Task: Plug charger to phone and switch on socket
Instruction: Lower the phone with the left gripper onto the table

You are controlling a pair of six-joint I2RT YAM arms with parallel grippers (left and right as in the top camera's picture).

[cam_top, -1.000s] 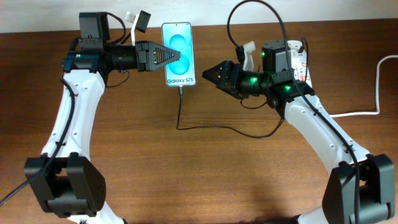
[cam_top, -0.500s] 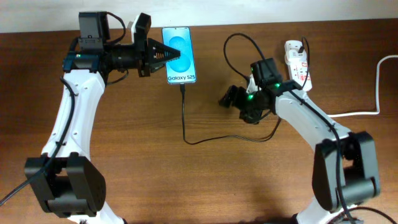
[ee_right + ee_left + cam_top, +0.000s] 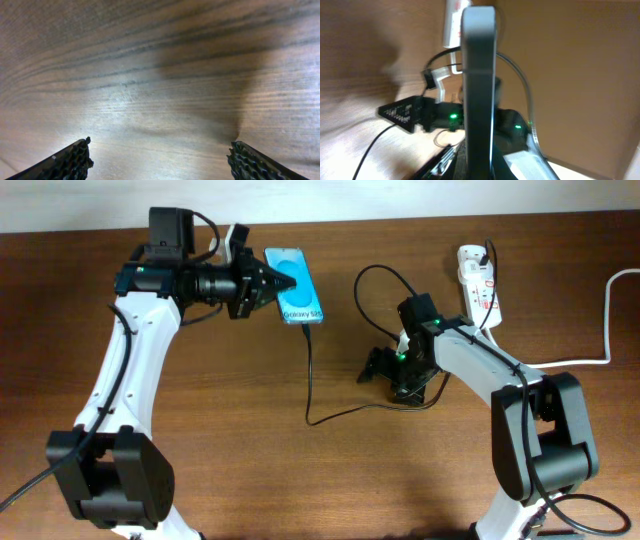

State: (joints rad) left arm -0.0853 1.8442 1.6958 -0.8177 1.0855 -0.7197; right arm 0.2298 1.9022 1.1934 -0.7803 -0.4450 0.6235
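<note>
Dark wood table [image 3: 230,450] carries everything. The left claw [image 3: 264,283] is closed on the phone [image 3: 298,290], holding it at a slant, probably to brace it against the plug's push. The charger [image 3: 310,380] runs from the phone's lower end and loops across the table. Its tip seems seated, though the overhead view is too coarse to be sure. The right claw [image 3: 160,145] gapes wide and empty over bare wood. The socket [image 3: 478,280] lies well apart from it, its switch likely the next step.

The phone [image 3: 298,292] is at the far side of the table [image 3: 220,470], left of centre, with the charger [image 3: 310,380] trailing from its near end forward and rightward. The socket [image 3: 478,283] lies far right, behind the right gripper [image 3: 385,377].
</note>
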